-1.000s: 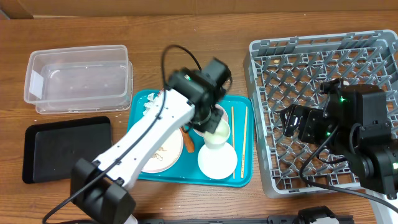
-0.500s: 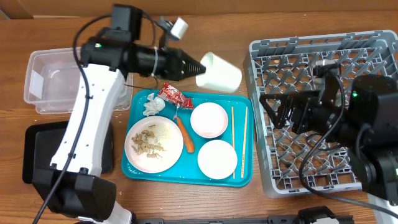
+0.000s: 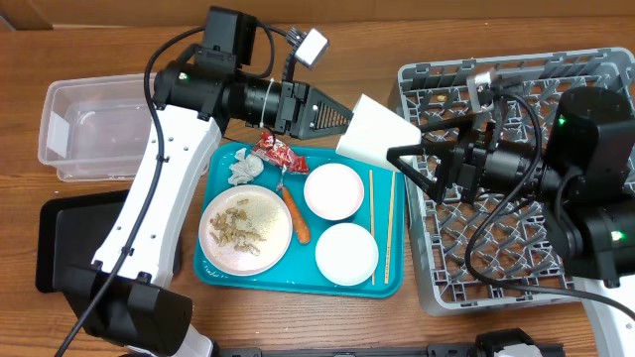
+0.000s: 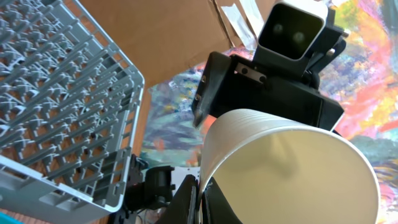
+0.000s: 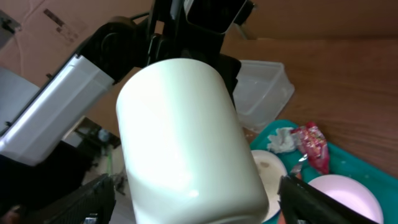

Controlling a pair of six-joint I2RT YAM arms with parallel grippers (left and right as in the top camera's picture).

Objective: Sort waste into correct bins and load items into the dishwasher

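Observation:
My left gripper (image 3: 345, 124) is shut on the rim of a white cup (image 3: 382, 134), pinching its wall (image 4: 200, 186) and holding it sideways in the air between the teal tray and the dishwasher rack (image 3: 427, 288). My right gripper (image 3: 405, 167) is open, one finger on each side of the cup's base (image 5: 180, 130). On the teal tray (image 3: 387, 278) lie two white bowls (image 3: 333, 190) (image 3: 347, 254), a plate (image 3: 245, 230) with food scraps, a metal utensil with an orange-brown handle, chopsticks (image 3: 372, 213), a red wrapper (image 3: 275, 152) and a tissue (image 3: 244, 171).
The clear tub (image 3: 124, 124) stands at the back left, with the flat black tray (image 3: 69, 243) in front of it. The grey rack fills the right side, under my right arm. Cardboard lines the table's far edge.
My left arm lifted the cup off the tray and swung it right toward the rack. My right gripper moved left around the cup's base, and its jaws narrowed a little.

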